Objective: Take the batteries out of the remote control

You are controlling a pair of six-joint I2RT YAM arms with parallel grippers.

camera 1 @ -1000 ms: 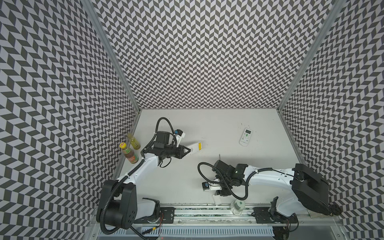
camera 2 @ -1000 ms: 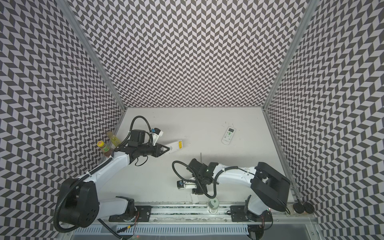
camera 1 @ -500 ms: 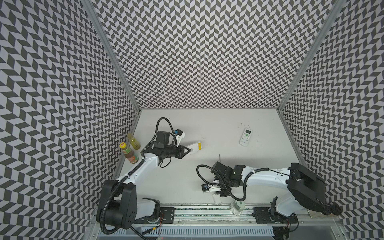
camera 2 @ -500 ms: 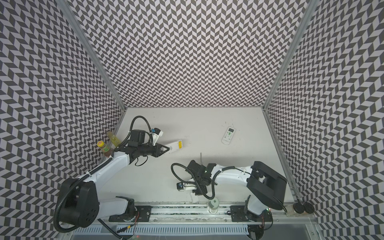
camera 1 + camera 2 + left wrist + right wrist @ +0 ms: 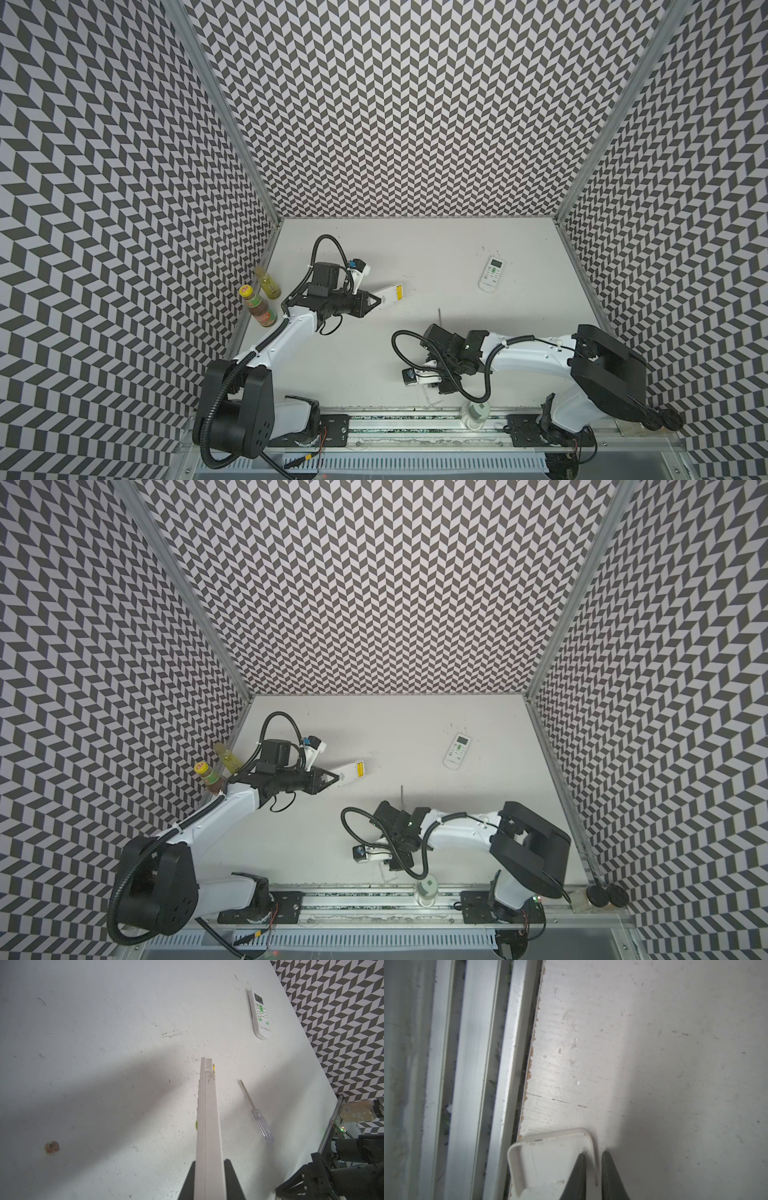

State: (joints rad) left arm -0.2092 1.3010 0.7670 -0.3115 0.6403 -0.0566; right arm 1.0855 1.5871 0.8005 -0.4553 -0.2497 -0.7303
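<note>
Two slim bright yellow cylinder batteries lie in the open bay at the far end of the long white plastic remote control. The left gripper clamps this remote by its near end above the white tabletop, left of centre. The right gripper has its jaws slightly apart on either side of the thin side wall of the small white plastic battery cover, at the table's front edge. I judge the cover step done and the unloading itself not yet begun: no cell lies loose on the table, and both yellow ones are left to take out. No black cells show anywhere. Only the top views show the bay and its cells from above. The left wrist view sees the remote edge-on, with a mere sliver of yellow, but shows plainly the thin screwdriver with a clear handle and a second white remote with green buttons. Only the right wrist view shows the jaws astride the cover's wall.
</note>
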